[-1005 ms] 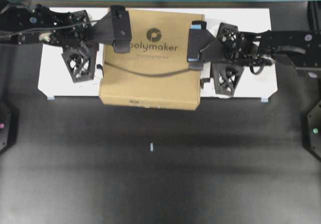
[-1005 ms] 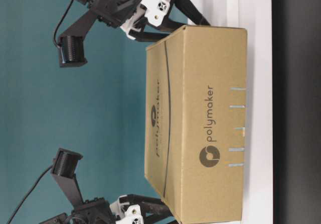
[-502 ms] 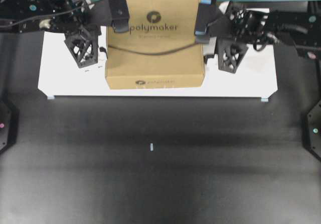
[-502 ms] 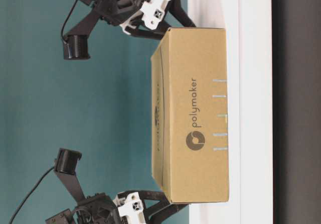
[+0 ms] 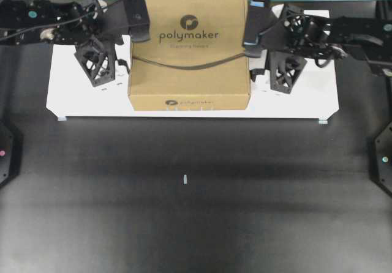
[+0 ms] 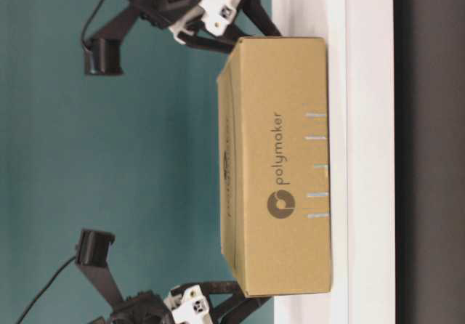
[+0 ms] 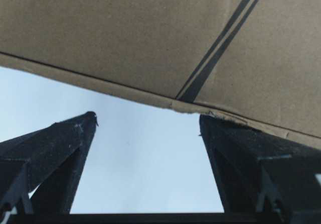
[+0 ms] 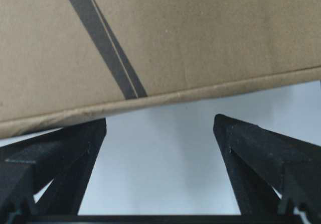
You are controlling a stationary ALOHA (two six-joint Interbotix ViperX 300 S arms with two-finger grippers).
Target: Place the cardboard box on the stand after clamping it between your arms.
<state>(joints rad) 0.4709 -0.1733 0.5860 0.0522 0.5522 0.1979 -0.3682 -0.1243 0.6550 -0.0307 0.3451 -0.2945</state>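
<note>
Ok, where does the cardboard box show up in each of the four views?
Overhead: cardboard box top centre, on the stand.
Table-level: centre-right, picture turned sideways.
Left wrist: fills the top.
Right wrist: fills the top.
Shared landmark: the curved dark line printed on the box.

Both arms reach in from the sides along the far edge of the overhead view, the left arm (image 5: pixel 43 22) stretched rightward and the right arm (image 5: pixel 349 31) stretched leftward, their wrists roughly level with each other. The left claw (image 5: pixel 125 28) has its fingers spread wide, the flat black wrist camera mount lying high and the lattice finger (image 5: pixel 95 65) hanging lower. The right claw (image 5: pixel 269 40) mirrors it, fingers apart, with a blue-marked wrist camera mount uppermost and its lattice finger (image 5: pixel 286 71) below.
</note>
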